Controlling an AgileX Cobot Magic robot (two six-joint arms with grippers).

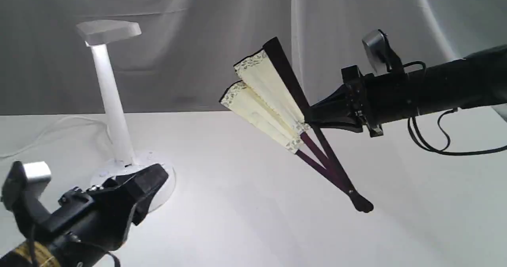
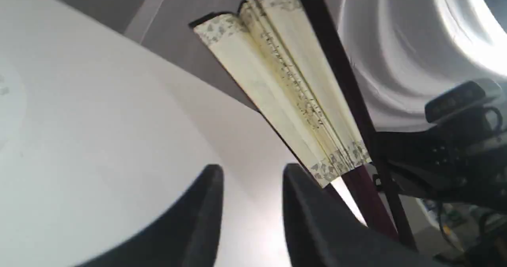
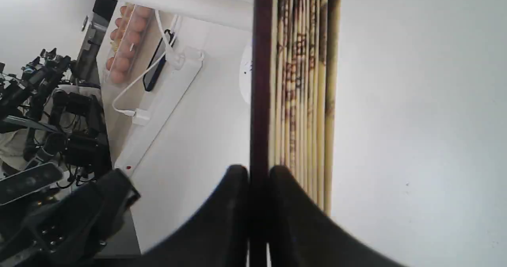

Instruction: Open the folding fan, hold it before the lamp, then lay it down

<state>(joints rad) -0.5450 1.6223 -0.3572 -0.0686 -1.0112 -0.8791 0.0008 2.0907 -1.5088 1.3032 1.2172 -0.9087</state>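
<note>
Fan: the folding fan (image 1: 269, 100) is held in the air over the white table (image 1: 237, 219), right of centre, spread only to a narrow wedge with most pleats stacked together.
Right gripper: the right gripper (image 1: 311, 118) is clamped tight on the fan's dark outer guard (image 1: 285, 69), just where the leaf meets the ribs; the right wrist view shows the guard pinched between both fingers.
Left gripper: the left gripper (image 2: 253, 172) sits low at the near left, in front of the lamp's base, jaws apart and empty.
Lamp: the lamp (image 1: 115, 116) stands at the far left, well apart from the fan.
Long axis: slanted, from the pivot (image 1: 350, 191) low at the right up to the leaf's top at the upper left.
Key relation: the fan lies up and to the right of the left gripper, and the lower fold of the leaf (image 1: 253, 116) faces that gripper, so the left arm is nearer to it.
Likely next move: the left arm takes that free side and draws it away from the held guard.
</note>
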